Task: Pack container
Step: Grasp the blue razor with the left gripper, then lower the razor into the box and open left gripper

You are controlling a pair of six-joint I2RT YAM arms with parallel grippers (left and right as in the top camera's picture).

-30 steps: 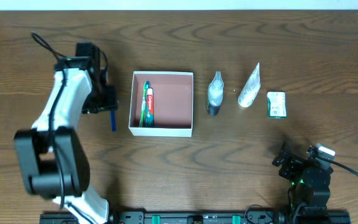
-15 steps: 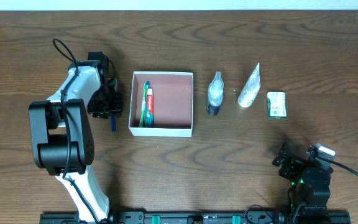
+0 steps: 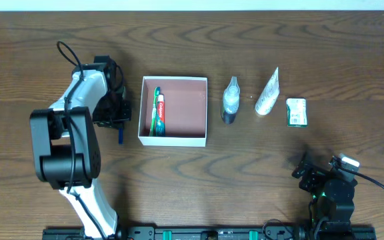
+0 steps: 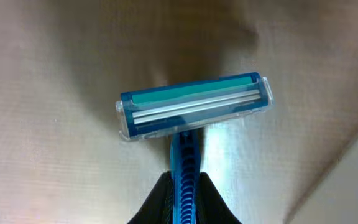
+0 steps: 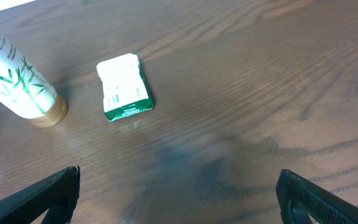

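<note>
The container [image 3: 173,140], a shallow white box with a pinkish-brown inside, stands mid-table and holds a green toothbrush [image 3: 155,113] and a toothpaste tube [image 3: 161,110] along its left wall. Just left of it my left gripper [image 3: 115,117] is low over the table, shut on the ribbed handle of a blue razor [image 3: 121,134]. The left wrist view shows the razor [image 4: 194,107] head ahead of the gripper [image 4: 184,186], blades up. My right gripper [image 3: 307,175] rests at the near right, open and holding nothing, also in its wrist view [image 5: 179,186].
Right of the container lie a small clear bottle [image 3: 230,101], a white tube with a leaf print [image 3: 268,93] and a green and white packet [image 3: 297,112]. The packet [image 5: 124,87] and tube [image 5: 17,81] lie ahead of the right gripper.
The left arm has swung in over the razor and its jaws have closed on the handle. The right arm has stayed still.
</note>
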